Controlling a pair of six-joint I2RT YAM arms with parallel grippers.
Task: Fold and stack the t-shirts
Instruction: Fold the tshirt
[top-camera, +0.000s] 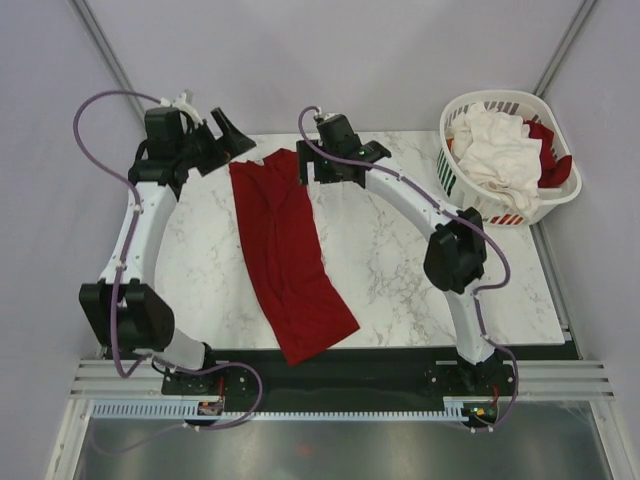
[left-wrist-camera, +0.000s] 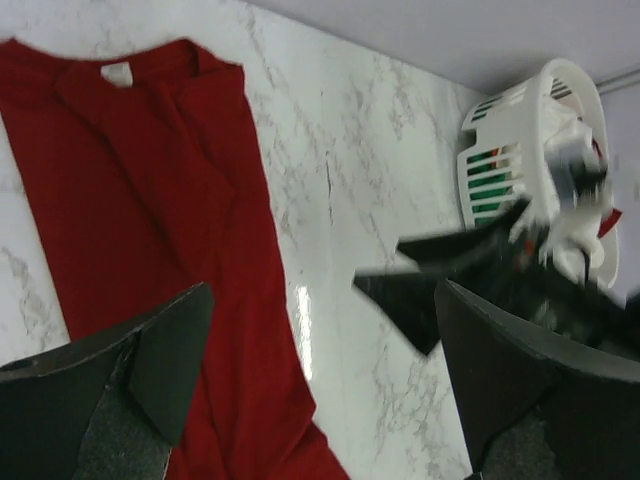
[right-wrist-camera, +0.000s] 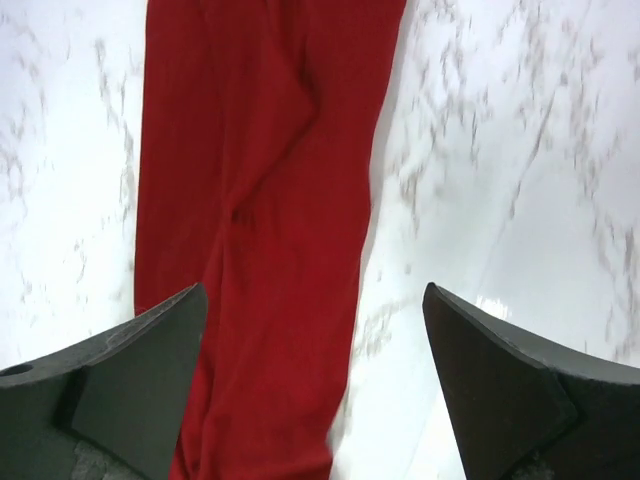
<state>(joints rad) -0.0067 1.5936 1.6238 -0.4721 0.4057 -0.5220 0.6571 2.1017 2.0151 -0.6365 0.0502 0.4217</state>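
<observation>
A dark red t-shirt (top-camera: 288, 250) lies folded lengthwise in a long strip on the marble table (top-camera: 400, 270), its lower end hanging over the near edge. It also shows in the left wrist view (left-wrist-camera: 150, 200) and the right wrist view (right-wrist-camera: 270, 200). My left gripper (top-camera: 222, 138) is open and empty, held above the shirt's far left corner. My right gripper (top-camera: 312, 165) is open and empty above the shirt's far right edge. A white t-shirt (top-camera: 497, 148) and another dark red one (top-camera: 552, 160) lie crumpled in the basket.
The white slotted basket (top-camera: 455, 180) stands at the table's far right corner and shows in the left wrist view (left-wrist-camera: 500, 170). Grey walls close in the back and sides. Bare marble lies right of the red shirt.
</observation>
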